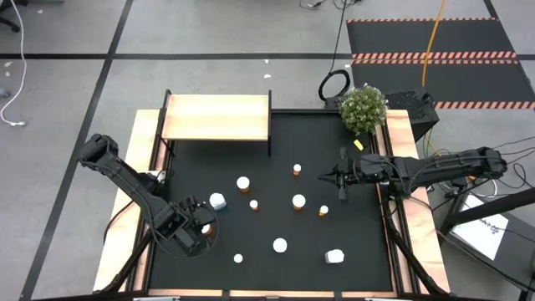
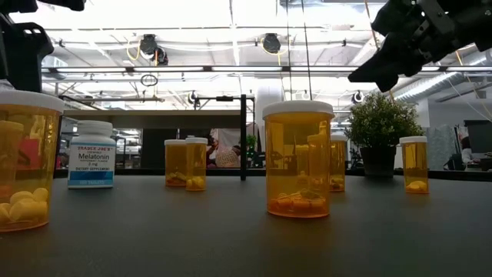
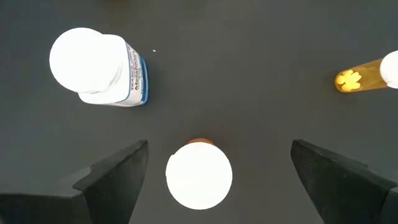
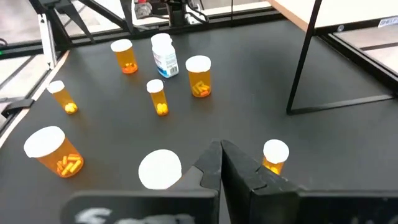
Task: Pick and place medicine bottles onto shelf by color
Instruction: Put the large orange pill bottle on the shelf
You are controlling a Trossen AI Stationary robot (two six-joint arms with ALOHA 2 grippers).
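Black matting covers the surface (image 1: 359, 251), and the shelf (image 1: 216, 116) at its far edge carries nothing, so sorting has not begun. All the medicine bottles (image 1: 298, 201) stand scattered on the mat. The left end effector (image 3: 217, 180) hangs fingers apart over an orange bottle (image 3: 199, 176), beside a white bottle (image 3: 99, 67). The right end effector (image 4: 221, 163), fingers together, waits near a potted plant (image 1: 363, 108).

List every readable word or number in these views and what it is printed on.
"TRADER JOE'S" – white bottle, low view.
"Melatonin" – same label.
"DIETARY SUPPLEMENT" – same label, barely legible.
The dose line below "Melatonin" reads "3 mg".
White bottle's label in the left wrist view: unreadable.
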